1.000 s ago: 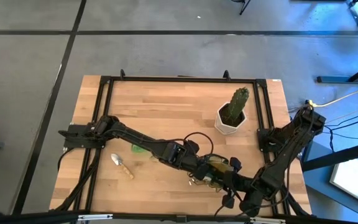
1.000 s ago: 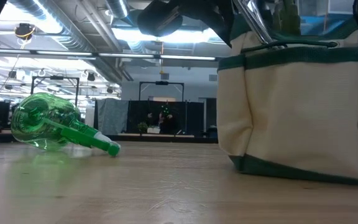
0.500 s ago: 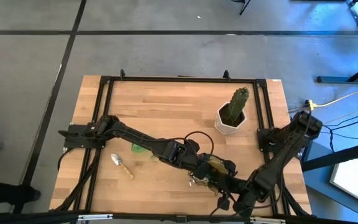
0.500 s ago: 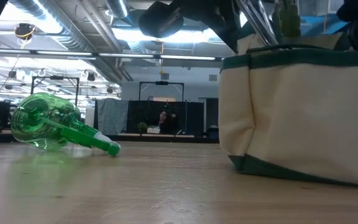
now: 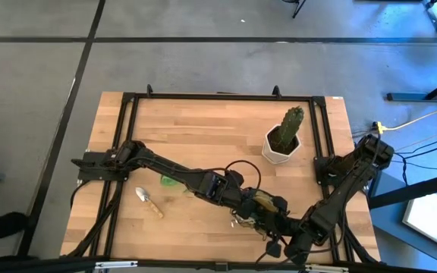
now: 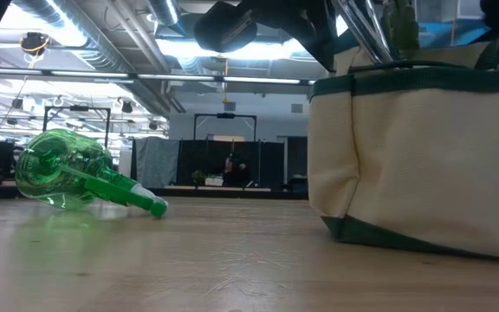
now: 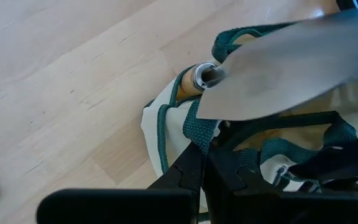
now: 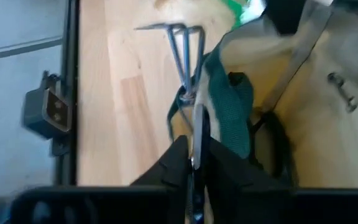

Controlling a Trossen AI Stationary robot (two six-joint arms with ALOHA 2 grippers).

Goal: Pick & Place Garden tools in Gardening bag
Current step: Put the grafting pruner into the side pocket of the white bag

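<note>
The gardening bag [image 5: 262, 203] stands near the table's front edge, right of centre, and fills the right of the low view [image 6: 414, 156]. A silver trowel's blade [image 7: 291, 68] sticks out of it, the wooden handle down in a pocket. My left gripper [image 7: 209, 165] is shut at the bag's green-trimmed rim. My right gripper [image 8: 194, 155], at the bag's near right side [image 5: 279, 227], is shut on the bag's rim beside a three-pronged metal hand rake [image 8: 180, 50]. A second trowel [image 5: 149, 201] and the green spray bottle [image 6: 76, 173] lie on the table to the left. My left gripper pinches the bag's green webbing edge [image 7: 199, 134] between its two fingers, slanting down from the table's left. The bag stands on the table. My right gripper pinches the bag's rim beside the rake's thin metal shaft [image 8: 195, 134] below the prongs. The shaft runs forward past the fingertips beside the bag's green strap [image 8: 229, 106]; the handle is hidden.
A cactus in a white pot [image 5: 283, 140] stands at the far right. A black metal frame [image 5: 127, 102] runs round the tabletop. Bare wood lies across the far half and left of the bag.
My right gripper has gone a little down and toward the table's front edge, still on the bag's rim. The bag's rim has shifted slightly with it; the bag's base stays put.
</note>
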